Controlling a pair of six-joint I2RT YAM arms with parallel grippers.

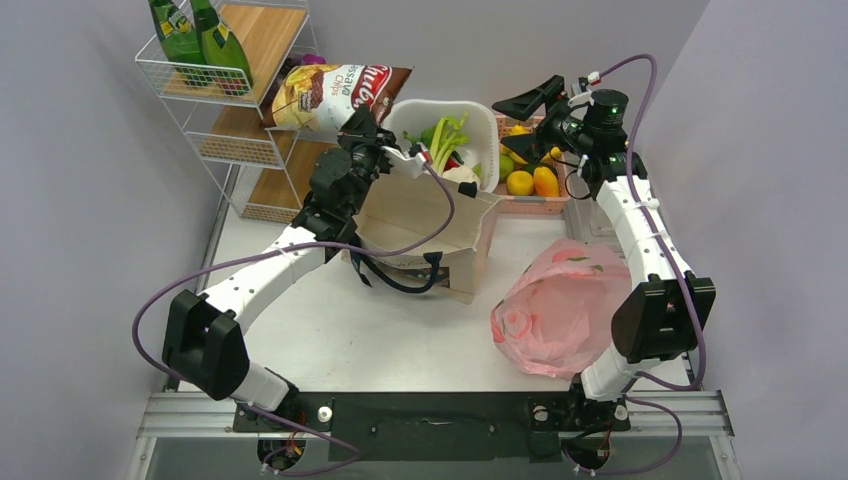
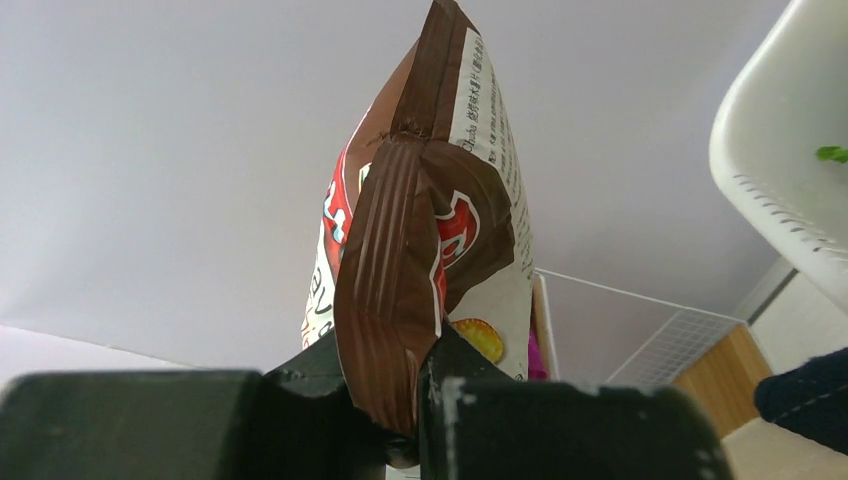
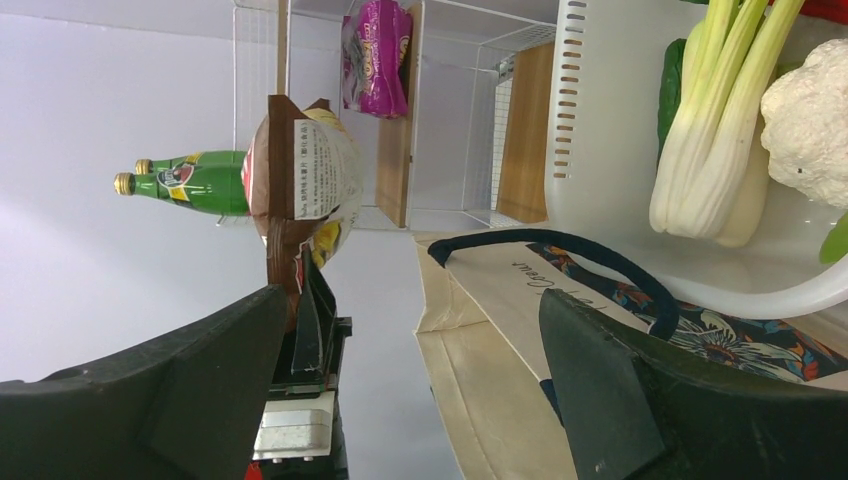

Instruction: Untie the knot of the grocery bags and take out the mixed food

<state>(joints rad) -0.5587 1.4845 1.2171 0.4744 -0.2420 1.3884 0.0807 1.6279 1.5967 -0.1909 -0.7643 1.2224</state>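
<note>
My left gripper (image 1: 372, 128) is shut on the bottom seam of a brown snack packet (image 1: 335, 95) and holds it in the air between the wire shelf and the white basket. The pinch shows in the left wrist view (image 2: 425, 400), with the packet (image 2: 420, 250) upright above it. The beige canvas tote (image 1: 420, 225) stands open under that arm. The pink plastic bag (image 1: 555, 305) lies slack at the front right; I cannot make out a knot on it. My right gripper (image 1: 520, 103) is open and empty, high over the pink crate; its wrist view (image 3: 420, 370) faces the tote (image 3: 500, 330) and the packet (image 3: 300, 180).
A wire shelf (image 1: 235, 150) at the back left holds two green bottles (image 1: 200, 40) and a purple packet (image 3: 375, 55). The white basket (image 1: 485, 120) holds a pale-green leafy stalk (image 3: 710, 150) and a cauliflower (image 3: 810, 120). A pink crate (image 1: 535, 205) holds orange fruit (image 1: 545, 182).
</note>
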